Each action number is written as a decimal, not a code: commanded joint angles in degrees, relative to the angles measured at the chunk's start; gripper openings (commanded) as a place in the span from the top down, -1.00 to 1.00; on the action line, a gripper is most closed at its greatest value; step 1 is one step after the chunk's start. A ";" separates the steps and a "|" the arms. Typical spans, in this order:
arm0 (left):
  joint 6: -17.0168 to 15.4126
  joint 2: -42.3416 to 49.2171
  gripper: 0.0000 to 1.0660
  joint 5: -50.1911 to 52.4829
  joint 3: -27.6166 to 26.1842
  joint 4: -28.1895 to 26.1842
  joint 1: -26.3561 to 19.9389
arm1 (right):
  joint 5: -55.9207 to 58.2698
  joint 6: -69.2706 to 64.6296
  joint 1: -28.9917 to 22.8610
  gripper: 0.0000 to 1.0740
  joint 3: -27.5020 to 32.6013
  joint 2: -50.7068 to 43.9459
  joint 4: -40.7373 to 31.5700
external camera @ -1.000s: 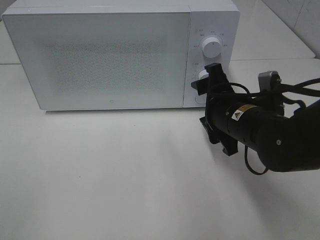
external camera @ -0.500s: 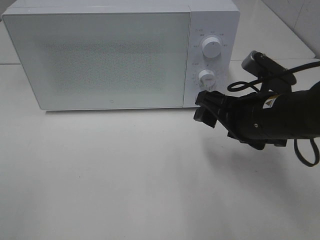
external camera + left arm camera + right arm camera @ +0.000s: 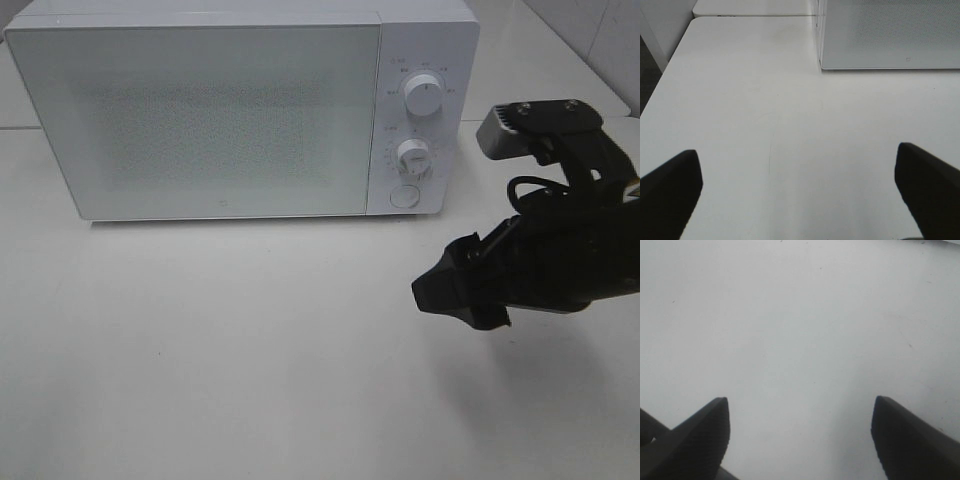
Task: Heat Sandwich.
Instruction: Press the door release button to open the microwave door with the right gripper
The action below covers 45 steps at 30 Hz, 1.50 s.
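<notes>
The sandwich is out of view. A white microwave [image 3: 200, 110] stands at the back of the table with its door shut; its corner and door also show in the left wrist view [image 3: 890, 35]. My right gripper [image 3: 450, 292] hovers over the table in front of the microwave's control panel, a good way back from it, fingers pointing left. In the right wrist view the right gripper [image 3: 800, 410] is open with only bare white table between its fingers. My left gripper [image 3: 797, 165] is open over bare table to the left of the microwave; it does not show in the exterior high view.
The control panel carries two round knobs [image 3: 424, 97] and a round door button [image 3: 403, 196]. The white table [image 3: 220, 350] runs wide in front of the microwave. Its left edge [image 3: 665, 80] drops to a dark floor. A second table surface lies behind at the right [image 3: 540, 60].
My right gripper has pulled back from the microwave's lower knob and button, moving toward the front right and turning, so it now hangs over the table.
</notes>
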<state>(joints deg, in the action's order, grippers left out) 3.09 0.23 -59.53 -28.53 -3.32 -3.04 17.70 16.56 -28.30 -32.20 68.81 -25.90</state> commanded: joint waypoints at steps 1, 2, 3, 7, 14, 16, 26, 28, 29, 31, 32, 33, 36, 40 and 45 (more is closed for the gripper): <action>-0.34 1.55 -0.89 0.52 0.23 0.17 -0.06 | 5.79 2.46 0.34 -0.42 -0.11 -4.47 0.57; -0.34 1.55 -0.89 0.52 0.23 0.17 -0.06 | 8.42 2.52 0.34 -0.42 -0.11 -6.76 1.72; -0.34 1.55 -0.89 0.52 0.23 0.17 -0.06 | 8.42 2.52 0.34 -0.42 -0.11 -6.76 1.72; -0.34 1.55 -0.89 0.52 0.23 0.17 -0.06 | 18.74 0.97 0.34 -0.42 -1.55 -12.66 6.59; -0.34 1.55 -0.89 0.52 0.23 0.17 -0.06 | 32.37 -3.21 0.34 -0.42 -6.42 -18.68 13.87; -0.34 1.55 -0.89 0.52 0.23 0.17 -0.06 | 38.45 -3.72 0.34 -0.42 -8.31 -21.77 15.36; -0.34 1.55 -0.89 0.52 0.23 0.17 -0.06 | 47.61 -4.07 0.34 -0.42 -9.00 -37.70 16.33; -0.34 1.55 -0.89 0.52 0.23 0.17 -0.06 | 47.61 -4.47 0.34 -0.42 -9.00 -39.48 16.62; -0.34 1.55 -0.89 0.52 0.23 0.17 -0.06 | 47.61 -5.16 0.34 -0.42 -9.00 -41.60 16.96; -0.34 1.55 -0.89 0.52 0.23 0.17 -0.06 | 47.61 -8.65 0.40 -0.42 -9.00 -46.98 18.74; -0.34 1.55 -0.89 0.52 0.23 0.17 -0.06 | 47.61 -8.65 0.40 -0.42 -9.00 -46.98 18.74; -0.34 1.55 -0.89 0.52 0.23 0.17 -0.06 | 47.67 -9.97 0.40 -0.42 -9.00 -48.13 19.48; -0.34 1.55 -0.89 0.52 0.23 0.17 -0.06 | 48.53 -15.93 2.92 -0.42 -9.00 -52.43 23.61; -0.34 1.55 -0.89 0.52 0.23 0.17 -0.06 | 49.16 -16.56 9.17 -0.42 -9.00 -56.09 27.33; -0.34 1.55 -0.89 0.52 0.23 0.17 -0.06 | 48.70 -16.56 15.47 -0.42 -9.00 -60.39 28.53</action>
<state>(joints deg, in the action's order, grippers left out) 3.09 0.23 -59.53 -28.53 -3.32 -3.04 66.41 0.63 -15.70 -40.91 10.71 1.95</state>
